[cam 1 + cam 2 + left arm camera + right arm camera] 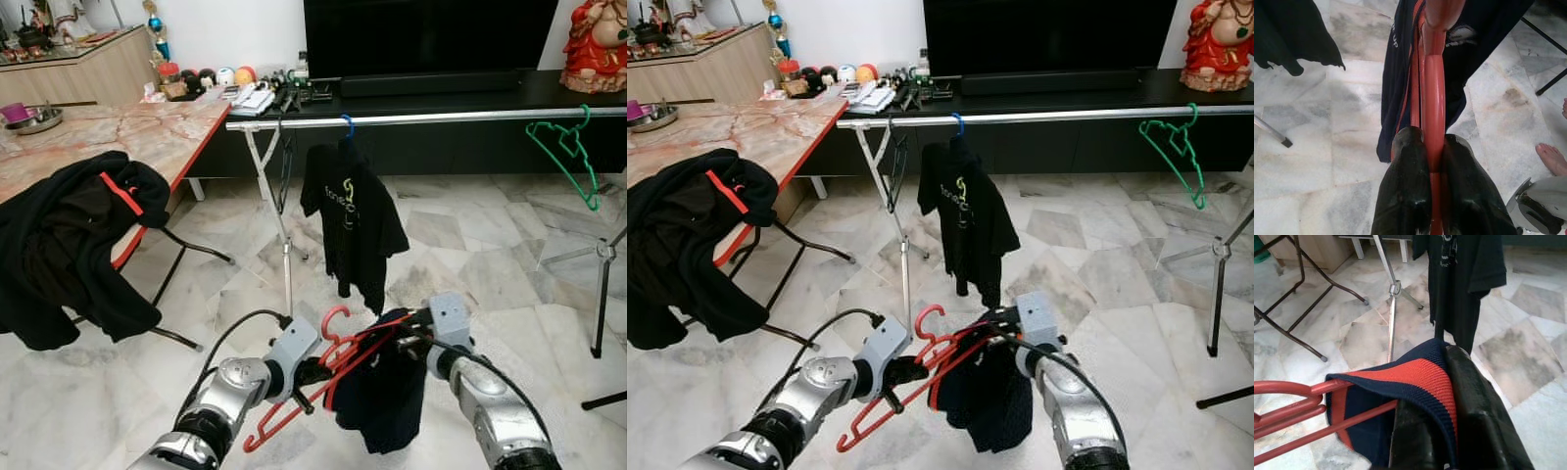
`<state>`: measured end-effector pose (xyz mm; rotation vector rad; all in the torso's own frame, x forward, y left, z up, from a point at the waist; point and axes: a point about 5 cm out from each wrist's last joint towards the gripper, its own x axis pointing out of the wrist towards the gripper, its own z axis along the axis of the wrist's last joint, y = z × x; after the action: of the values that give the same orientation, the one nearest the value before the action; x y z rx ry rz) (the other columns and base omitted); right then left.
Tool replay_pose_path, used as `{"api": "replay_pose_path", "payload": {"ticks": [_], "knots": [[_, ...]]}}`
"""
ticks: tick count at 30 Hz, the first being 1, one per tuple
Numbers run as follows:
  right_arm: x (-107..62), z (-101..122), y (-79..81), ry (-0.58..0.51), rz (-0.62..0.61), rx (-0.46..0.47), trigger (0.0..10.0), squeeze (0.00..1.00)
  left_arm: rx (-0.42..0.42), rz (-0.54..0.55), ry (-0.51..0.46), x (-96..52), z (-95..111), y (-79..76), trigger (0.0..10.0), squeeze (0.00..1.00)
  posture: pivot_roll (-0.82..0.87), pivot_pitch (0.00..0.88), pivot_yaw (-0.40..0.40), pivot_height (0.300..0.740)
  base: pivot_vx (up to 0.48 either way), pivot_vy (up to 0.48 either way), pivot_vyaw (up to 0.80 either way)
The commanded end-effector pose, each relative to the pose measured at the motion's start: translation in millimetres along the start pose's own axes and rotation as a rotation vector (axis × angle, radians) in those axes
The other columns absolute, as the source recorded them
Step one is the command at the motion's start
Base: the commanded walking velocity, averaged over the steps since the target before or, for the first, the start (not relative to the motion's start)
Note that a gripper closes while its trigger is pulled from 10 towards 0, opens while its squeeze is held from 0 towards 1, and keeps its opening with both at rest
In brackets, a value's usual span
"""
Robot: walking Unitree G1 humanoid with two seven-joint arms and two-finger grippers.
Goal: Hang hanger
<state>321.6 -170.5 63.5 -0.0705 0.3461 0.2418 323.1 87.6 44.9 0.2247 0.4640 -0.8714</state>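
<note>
The left gripper's fingers [1405, 196] are clamped on a bar of the red hanger [323, 377], and the right gripper's fingers [1484, 431] are pinched together on the red-and-navy ribbed collar of the dark navy shirt [377, 401] draped over it. The left gripper [312, 374] and right gripper [411, 331] hold this load low over the marble floor [470, 264], well short of the silver clothes rail [431, 117], where a black T-shirt [351, 220] hangs on a blue hook near the rail's left end and a green hanger [566, 152] near its right end. The shirt seems only half seated, so it may slip to the floor when lifted. The hook [333, 318] leans sideways; unless turned upright it could miss the rail. Only one red hanger is held. A person's bare foot [1553, 159] stands nearby.
</note>
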Motion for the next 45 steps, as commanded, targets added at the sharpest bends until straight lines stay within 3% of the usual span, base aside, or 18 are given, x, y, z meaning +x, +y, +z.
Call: {"api": "replay_pose_path", "payload": {"ticks": [1,7,11,16,19,24,27,28,32,35,40,41,42,45], "knots": [[1.9,3.8,3.5,-0.014,0.014,-0.002,10.0,0.0,0.003,0.013,0.012,-3.7,-2.3,4.8,10.0,0.0,0.0,0.053,0.08,0.74,0.0,0.0,0.0],[2.5,4.7,14.5,-0.031,0.082,0.018,10.0,0.0,0.001,0.013,0.009,-4.6,-2.4,5.6,10.0,0.0,0.01,0.054,0.08,0.74,0.0,0.0,0.0],[1.0,19.5,29.1,-0.09,0.189,0.087,10.0,0.0,0.0,0.01,0.003,-4.4,-1.2,5.6,10.0,0.0,0.0,0.053,0.081,0.74,0.0,0.0,0.0],[-3.7,32.5,39.7,-0.122,0.274,0.076,10.0,0.0,-0.001,0.006,-0.006,-2.3,1.8,4.0,10.0,0.0,0.0,0.054,0.081,0.74,0.0,0.0,0.0],[-9.2,48.4,49.1,-0.166,0.316,0.136,10.0,0.0,0.001,0.01,-0.006,-1.4,2.2,3.3,10.0,0.0,0.0,0.054,0.081,0.74,0.0,0.0,0.0],[-17.9,60.3,59.8,-0.222,0.395,0.144,10.0,0.0,-0.005,-0.001,-0.009,-0.6,1.7,1.5,10.0,0.0,-0.01,0.055,0.083,0.74,0.0,0.0,0.0],[-16.4,47.1,51.1,-0.171,0.342,0.025,10.0,0.0,-0.005,-0.007,-0.008,0.5,1.5,-0.4,10.0,0.0,0.0,0.053,0.081,0.74,0.0,0.0,0.0],[-16.4,47.1,51.1,-0.171,0.342,0.025,10.0,0.0,-0.005,-0.007,-0.008,0.5,1.5,-0.4,10.0,0.0,0.0,0.053,0.081,0.74,0.0,0.0,0.0],[-10.3,24.7,19.2,-0.034,0.121,-0.063,10.0,0.0,-0.014,0.013,-0.027,-0.7,3.0,2.3,10.0,0.0,0.01,0.05,0.078,0.74,0.0,0.0,0.0],[-10.4,21.7,15.3,-0.023,0.11,-0.106,10.0,0.0,-0.028,0.024,-0.041,-2.1,4.7,4.9,10.0,0.0,0.0,0.051,0.078,0.74,0.0,0.0,0.0],[-11.1,29.5,23.0,-0.072,0.171,-0.091,10.0,0.0,-0.04,0.03,-0.05,-4.4,5.9,8.5,10.0,0.0,0.0,0.057,0.081,0.74,0.0,0.0,0.0],[-12.1,32.8,27.4,-0.092,0.205,-0.079,10.0,0.0,-0.04,0.028,-0.048,-4.7,5.5,8.7,10.0,0.0,0.0,0.057,0.081,0.74,0.0,0.0,0.0],[-17.2,46.0,41.3,-0.159,0.32,-0.04,10.0,0.0,-0.04,0.019,-0.041,-5.3,4.0,8.5,10.0,0.0,0.0,0.058,0.083,0.74,0.0,0.0,0.0],[-22.3,57.1,51.2,-0.207,0.403,-0.006,10.0,0.0,-0.041,0.015,-0.037,-5.8,2.8,8.5,10.0,0.0,0.0,0.059,0.084,0.74,0.0,0.0,0.0]]}}
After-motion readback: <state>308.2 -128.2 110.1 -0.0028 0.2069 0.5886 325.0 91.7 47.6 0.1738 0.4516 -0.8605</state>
